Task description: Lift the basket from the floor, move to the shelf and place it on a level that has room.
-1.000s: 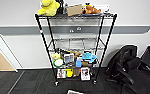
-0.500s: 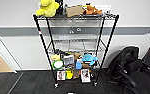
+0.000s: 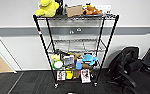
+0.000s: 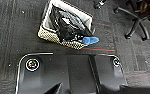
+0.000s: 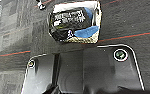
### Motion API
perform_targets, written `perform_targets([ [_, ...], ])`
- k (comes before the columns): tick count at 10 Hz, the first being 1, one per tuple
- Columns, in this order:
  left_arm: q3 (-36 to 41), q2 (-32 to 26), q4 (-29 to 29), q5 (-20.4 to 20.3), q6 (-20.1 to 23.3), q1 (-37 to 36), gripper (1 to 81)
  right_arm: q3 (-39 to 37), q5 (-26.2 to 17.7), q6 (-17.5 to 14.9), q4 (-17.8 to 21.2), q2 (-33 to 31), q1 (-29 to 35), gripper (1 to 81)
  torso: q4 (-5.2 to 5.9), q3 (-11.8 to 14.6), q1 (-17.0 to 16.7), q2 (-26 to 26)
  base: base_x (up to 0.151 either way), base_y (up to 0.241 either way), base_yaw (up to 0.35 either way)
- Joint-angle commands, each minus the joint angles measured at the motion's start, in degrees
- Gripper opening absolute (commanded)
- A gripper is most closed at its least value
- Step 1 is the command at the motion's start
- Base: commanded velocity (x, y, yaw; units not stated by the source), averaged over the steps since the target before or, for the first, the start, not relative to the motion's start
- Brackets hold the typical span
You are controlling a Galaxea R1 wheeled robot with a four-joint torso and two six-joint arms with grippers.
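The shelf [image 3: 42,42] is a tall black wire rack standing against the wall straight ahead in the head view. Its second-from-top level [image 3: 76,48] looks bare, a yellow plush toy [image 3: 47,7] sits on the top tier, and the lower tiers are crowded. The basket [image 4: 49,37] is tan and woven and stands on the dark carpet, holding a black bag [image 4: 68,26] and a blue item [image 4: 90,40]. In the right wrist view the basket [image 5: 86,39] also lies just beyond my arm's dark plate. Both arms hang above the floor close to it, and nothing touches it.
A brown cardboard box [image 3: 74,10] and an orange toy [image 3: 92,10] share the top tier. Black office chairs [image 3: 131,70] stand right of the rack, and a chair base [image 4: 138,22] spreads near the basket. A rack wheel [image 5: 41,5] stands just past the basket. A doorway floor [image 3: 1,63] opens at left.
The whole head picture has shifted slightly and the rack shows a little larger, so the camera has moved nearer. Nothing on the rack has moved.
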Motion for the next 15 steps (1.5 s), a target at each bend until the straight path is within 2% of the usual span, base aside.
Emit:
perform_targets([
  [1,0.7,-0.8,-0.1,2.7,-0.6,-1.7,81.1,0.1,-2.3,0.2,0.4,-0.5,3.3,81.1,0.0,0.0,0.0,0.0,0.0,0.0,0.0],
  [3,0.7,-1.6,-0.1,3.1,-0.6,-1.4,81.1,0.1,-2.3,0.2,0.2,-0.4,3.2,81.1,0.0,0.0,0.0,0.0,0.0,0.0,0.0],
  [5,1.5,-2.3,-0.1,4.0,-0.7,-1.4,81.1,0.1,-2.4,0.2,0.5,-0.4,3.1,81.1,0.0,0.0,7.4,-11.5,0.0,0.0,0.0],
  [6,2.4,-2.7,-0.8,4.2,-1.3,-1.3,81.1,0.1,-2.4,0.2,0.5,-0.4,2.8,81.1,0.0,0.0,4.2,-6.6,0.0,0.0,0.0],
  [8,6.6,-4.9,-1.4,4.2,-3.2,-0.1,81.1,0.1,-2.3,0.2,0.5,-0.2,2.0,81.1,0.0,0.0,6.3,-10.0,0.0,0.0,0.0],
  [11,6.5,-4.9,-1.6,5.4,-3.9,0.0,81.1,0.0,-2.4,1.1,0.9,-0.1,1.2,81.1,0.0,0.0,10.1,-16.1,0.0,0.0,0.0],
  [13,6.2,-4.6,-3.1,5.5,-3.9,0.0,81.1,-0.1,-2.4,1.1,0.9,0.2,0.7,81.1,0.0,-5.4,12.7,-20.2,0.0,0.0,0.0],
  [15,5.6,-4.6,-3.4,5.5,-3.9,-0.1,81.1,-0.7,-2.4,1.2,0.8,0.6,0.2,81.1,0.0,-7.3,14.6,-23.2,0.0,0.0,0.0],
])
